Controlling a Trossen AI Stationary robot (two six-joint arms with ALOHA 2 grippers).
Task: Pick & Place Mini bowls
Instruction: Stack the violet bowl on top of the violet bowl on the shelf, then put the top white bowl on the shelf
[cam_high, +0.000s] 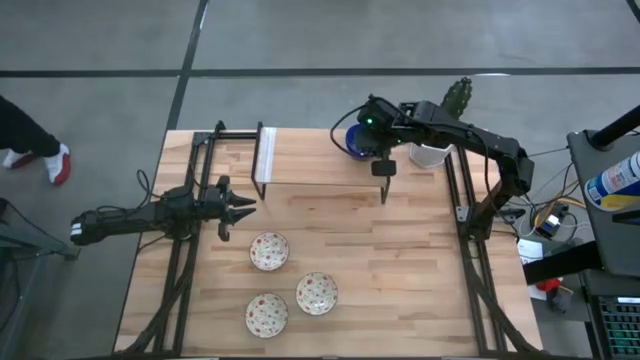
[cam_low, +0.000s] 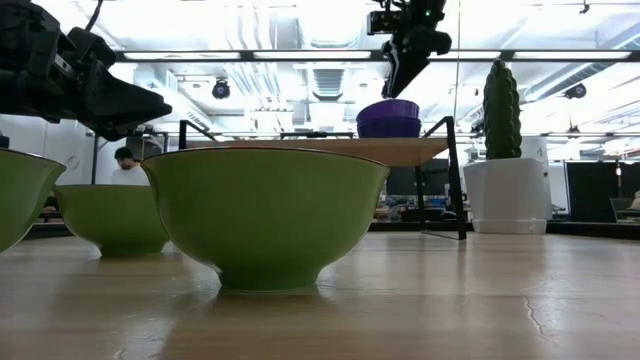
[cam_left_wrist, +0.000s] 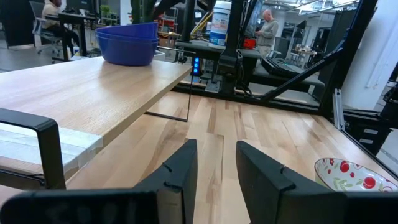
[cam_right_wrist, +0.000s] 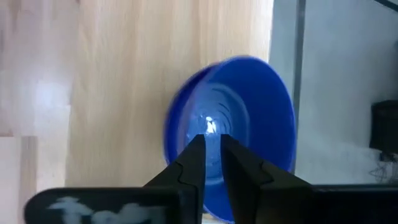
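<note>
Blue mini bowls (cam_high: 352, 140) (cam_low: 388, 118) (cam_left_wrist: 127, 43) sit stacked on a raised wooden shelf (cam_high: 310, 165) near its right end. My right gripper (cam_high: 366, 134) (cam_low: 396, 84) (cam_right_wrist: 213, 144) hangs just above the stack, pointing down over the top bowl's hollow (cam_right_wrist: 249, 112), fingers nearly together with nothing between them. Three cream bowls with red and green speckles (cam_high: 269, 250) (cam_high: 316, 292) (cam_high: 266, 314) stand on the table's near half; their green outsides (cam_low: 265, 215) fill the low view. My left gripper (cam_high: 250, 208) (cam_left_wrist: 216, 155) hovers open, left of the speckled bowls.
A white pot with a cactus (cam_high: 432, 152) (cam_low: 505, 195) stands at the table's far right, beside the shelf's leg (cam_low: 452, 180). Black frame rails run along both table sides (cam_high: 190, 260). Bare wood lies between the shelf and the speckled bowls. People show in the room beyond.
</note>
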